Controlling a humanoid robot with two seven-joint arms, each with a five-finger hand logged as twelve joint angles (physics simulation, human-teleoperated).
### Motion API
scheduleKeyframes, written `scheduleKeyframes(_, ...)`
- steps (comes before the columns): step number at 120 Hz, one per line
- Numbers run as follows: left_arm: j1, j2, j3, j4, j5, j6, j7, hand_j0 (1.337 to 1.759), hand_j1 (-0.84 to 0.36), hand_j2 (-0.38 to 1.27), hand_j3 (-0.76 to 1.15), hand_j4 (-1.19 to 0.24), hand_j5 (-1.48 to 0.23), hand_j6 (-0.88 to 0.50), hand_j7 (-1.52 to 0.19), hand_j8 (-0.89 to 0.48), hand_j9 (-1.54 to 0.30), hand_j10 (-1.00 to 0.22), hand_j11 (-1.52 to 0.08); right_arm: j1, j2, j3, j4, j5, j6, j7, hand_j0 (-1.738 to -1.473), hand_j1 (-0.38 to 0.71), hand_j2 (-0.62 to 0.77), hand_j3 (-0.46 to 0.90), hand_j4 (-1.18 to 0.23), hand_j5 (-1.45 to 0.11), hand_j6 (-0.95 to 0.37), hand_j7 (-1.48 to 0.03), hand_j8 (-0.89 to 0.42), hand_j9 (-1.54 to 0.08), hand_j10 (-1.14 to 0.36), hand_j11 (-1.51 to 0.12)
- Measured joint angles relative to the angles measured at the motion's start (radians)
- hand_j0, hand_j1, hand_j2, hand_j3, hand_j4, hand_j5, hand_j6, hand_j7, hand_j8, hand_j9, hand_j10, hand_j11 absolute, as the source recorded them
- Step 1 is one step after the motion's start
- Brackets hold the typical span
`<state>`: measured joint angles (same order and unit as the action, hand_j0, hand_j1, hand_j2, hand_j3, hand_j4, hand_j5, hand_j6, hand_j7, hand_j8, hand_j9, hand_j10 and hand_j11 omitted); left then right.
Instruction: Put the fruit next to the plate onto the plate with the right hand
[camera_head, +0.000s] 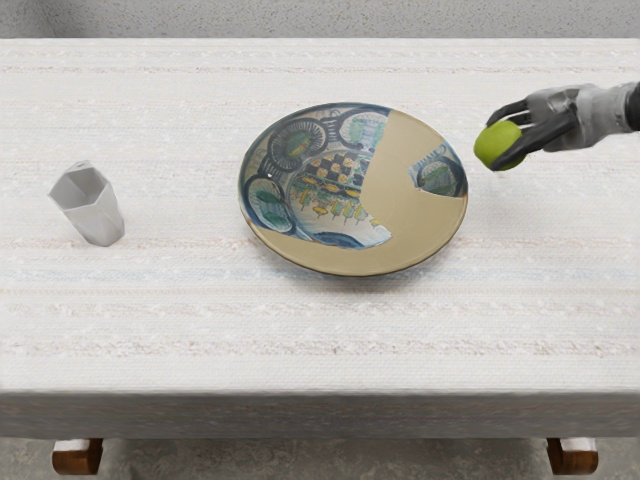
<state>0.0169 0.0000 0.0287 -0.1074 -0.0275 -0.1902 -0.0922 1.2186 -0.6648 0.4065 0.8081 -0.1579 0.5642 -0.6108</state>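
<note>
Right robot hand (545, 118): comes in from the right edge at the far right of the worktop, dark fingers curled around the fruit, gripping it from its right side.
Green fruit (498, 145): round, yellow-green, held in the right robot hand; it sits just right of the plate's far-right rim, apart from it and not over it. Whether it touches the worktop cannot be told.
Plate (400, 215): large and round, in the middle of the worktop, tan with blue, green and yellow patterning over its left part; nothing lies on it.
Grey vase (90, 205): small, faceted, leaning slightly, well to the left of the plate.
Worktop (320, 330): pale, faintly striped surface.
</note>
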Motion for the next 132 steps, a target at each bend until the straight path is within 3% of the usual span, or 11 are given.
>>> scheduleKeyframes(3,0.0,0.0,0.0,0.0,0.0,0.0,0.0,1.658,0.35,0.0,0.0,0.0,0.0,0.0,0.0,0.0,0.0,0.0,0.0,-0.001,0.012,0.007,0.0,0.004,0.012,0.0,-1.644,0.26,0.33,0.0,-0.68,-1.17,-0.34,-1.12,-0.25,-1.17,-0.5,-1.19)
scheduleKeyframes(9,0.0,0.0,0.0,0.0,0.0,0.0,0.0,1.658,0.35,0.0,0.0,0.0,0.0,0.0,0.0,0.0,0.0,0.0,0.0,-0.003,0.048,0.016,0.0,0.008,0.029,0.0,-1.644,0.22,0.24,0.0,-0.68,-1.18,-0.35,-1.13,-0.25,-1.19,-0.51,-1.2)
scheduleKeyframes(32,0.0,0.0,0.0,0.0,0.0,0.0,0.0,1.658,0.35,0.0,0.0,0.0,0.0,0.0,0.0,0.0,0.0,0.0,0.0,0.019,0.208,0.027,-0.005,0.004,0.054,0.0,-1.646,0.22,0.26,0.0,-0.68,-1.21,-0.34,-1.13,-0.24,-1.21,-0.51,-1.23)
scheduleKeyframes(46,0.0,0.0,0.0,0.0,0.0,0.0,0.0,1.658,0.35,0.0,0.0,0.0,0.0,0.0,0.0,0.0,0.0,0.0,0.0,0.023,0.309,0.027,-0.081,-0.043,0.057,0.0,-1.647,0.23,0.27,0.0,-0.67,-1.21,-0.34,-1.13,-0.23,-1.22,-0.49,-1.23)
scheduleKeyframes(63,0.0,0.0,0.0,0.0,0.0,0.0,0.0,1.658,0.35,0.0,0.0,0.0,0.0,0.0,0.0,0.0,0.0,0.0,0.0,0.005,0.355,0.022,-0.141,-0.085,0.058,0.0,-1.646,0.23,0.27,0.0,-0.67,-1.21,-0.35,-1.13,-0.25,-1.2,-0.5,-1.21)
scheduleKeyframes(69,0.0,0.0,0.0,0.0,0.0,0.0,0.0,1.658,0.35,0.0,0.0,0.0,0.0,0.0,0.0,0.0,0.0,0.0,0.0,-0.001,0.361,0.022,-0.154,-0.094,0.056,0.0,-1.648,0.17,0.22,0.0,-0.6,-1.05,-0.33,-0.99,-0.23,-1.05,-0.49,-1.06)
scheduleKeyframes(79,0.0,0.0,0.0,0.0,0.0,0.0,0.0,1.658,0.35,0.0,0.0,0.0,0.0,0.0,0.0,0.0,0.0,0.0,0.0,-0.003,0.366,0.021,-0.171,-0.104,0.052,0.0,-1.651,0.0,0.14,0.0,-0.4,-0.7,-0.22,-0.66,-0.15,-0.7,-0.27,-0.7)
scheduleKeyframes(91,0.0,0.0,0.0,0.0,0.0,0.0,0.0,1.658,0.35,0.0,0.0,0.0,0.0,0.0,0.0,0.0,0.0,0.0,0.0,0.015,0.366,0.022,-0.177,-0.106,0.049,0.0,-1.654,-0.14,0.09,0.0,-0.24,-0.43,-0.13,-0.4,-0.09,-0.43,-0.15,-0.43)
scheduleKeyframes(106,0.0,0.0,0.0,0.0,0.0,0.0,0.0,1.658,0.35,0.0,0.0,0.0,0.0,0.0,0.0,0.0,0.0,0.0,0.0,0.038,0.326,0.036,-0.174,-0.099,0.047,0.0,-1.656,-0.23,0.05,0.0,-0.13,-0.23,-0.07,-0.22,-0.05,-0.23,-0.08,-0.23)
scheduleKeyframes(132,0.0,0.0,-0.001,0.0,0.0,0.0,0.0,1.658,0.35,0.0,0.0,0.0,0.0,0.0,0.0,0.0,0.0,0.0,0.0,-0.036,0.036,0.148,-0.179,-0.077,0.047,0.0,-1.657,-0.31,0.02,0.0,-0.05,-0.08,-0.03,-0.08,-0.02,-0.08,-0.03,-0.08)
